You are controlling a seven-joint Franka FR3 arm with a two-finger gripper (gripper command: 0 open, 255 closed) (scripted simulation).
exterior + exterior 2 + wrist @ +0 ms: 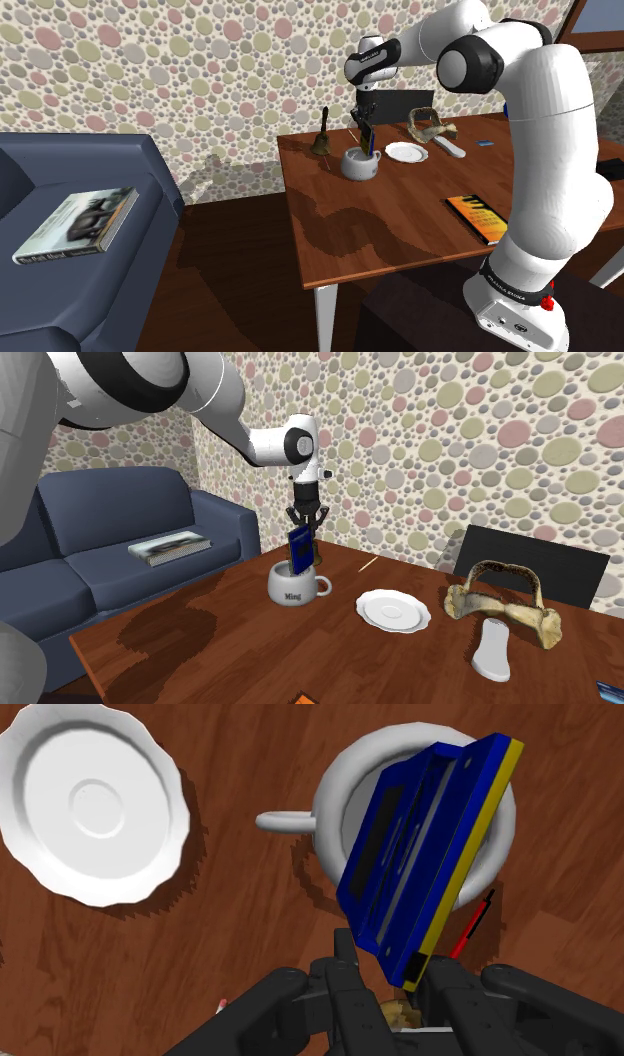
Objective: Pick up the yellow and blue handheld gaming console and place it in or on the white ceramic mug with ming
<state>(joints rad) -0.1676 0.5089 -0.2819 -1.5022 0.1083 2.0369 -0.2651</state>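
Here the gripper (pixel 390 966) is closed on the yellow and blue console (pixel 430 844): in the wrist view its two black fingers press against either side of the console's near end, one on the blue face and the other on the yellow-edged side. The console stands slanted, with its far end down inside the white mug (pixel 335 802), whose handle points toward a scalloped white saucer (pixel 90 804) lying nearby on the wooden table (pixel 250 964). A thin red and black stick (pixel 470 930) lies on the table just beside the mug. In the second exterior view the gripper (pixel 305 527) hangs straight down over the mug (pixel 290 592), which carries the word "Ming", and the console (pixel 299 550) rises out of the rim, blue face showing. The saucer (pixel 393 610) sits to that view's right of the mug, with a tan bone-like object (pixel 520 614) and a white oblong piece (pixel 492 649) further right. A blue sofa (pixel 100 502) stands behind the table (pixel 200 642), with a book (pixel 170 547) lying on its seat. In the shoulder view the gripper (pixel 366 128) is above the mug (pixel 358 168) near the table's far edge, where a sliver of the console (pixel 373 148) shows. A small dark bell (pixel 321 138) stands to that view's left of the mug, and an orange book (pixel 478 218) lies near the arm's base.
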